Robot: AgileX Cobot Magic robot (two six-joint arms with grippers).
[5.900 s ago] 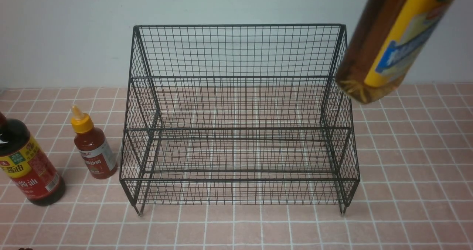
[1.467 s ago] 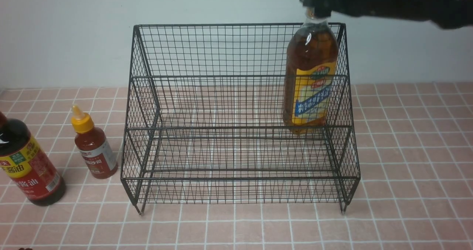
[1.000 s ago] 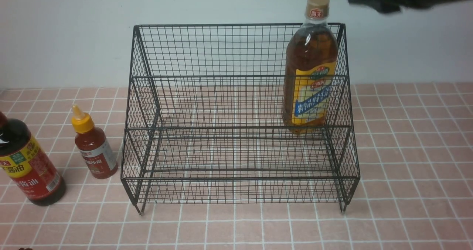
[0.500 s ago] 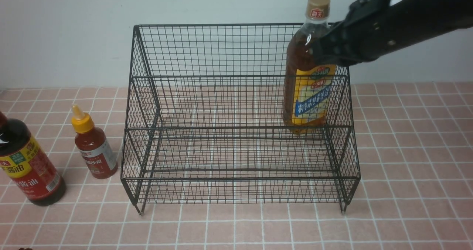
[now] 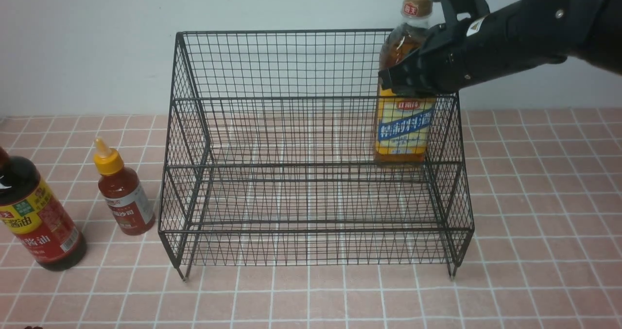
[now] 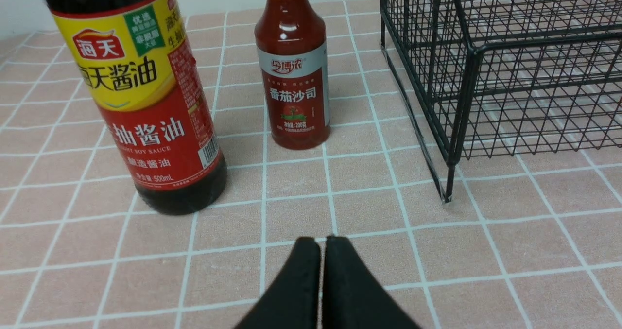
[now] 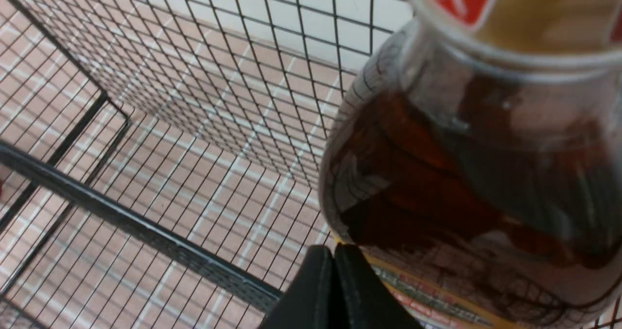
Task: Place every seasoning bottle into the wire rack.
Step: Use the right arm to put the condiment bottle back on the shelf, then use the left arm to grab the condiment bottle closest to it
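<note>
Two of your three bottles are left to rack, by the look of it, so you're approx. a third done. Nearest you on the L side, the soy sauce bottle (image 5: pixel 41 217) stands on the tiled surface (image 5: pixel 325 297), outside the rack. Just beyond it, the small red bottle (image 5: pixel 127 198) stands upright beside the rack's L end, also to do. Then your wire rack (image 5: pixel 311 97): the tall amber bottle (image 5: pixel 403 129) is in the upper rear tier, near the R end, roughly upright, cap poking above the back panel. Call that one placed, tho' you may be nudging it to settle it.

Now your fingers, near ones first. L gripper (image 6: pixel 323 246) is closed on nothing, over bare tile; soy and red both sit beyond its tips, well clear of them. R gripper (image 7: pixel 332 253) is closed too, nothing between the tips, so you've no grip on the amber bottle. It's right up at the bottle's front, below the neck, w/ the shoulder filling much of the R wrist view. Contact looks likely, but you can't confirm it from here. Go easy: a hard push could tip it or shift the rack.
</note>
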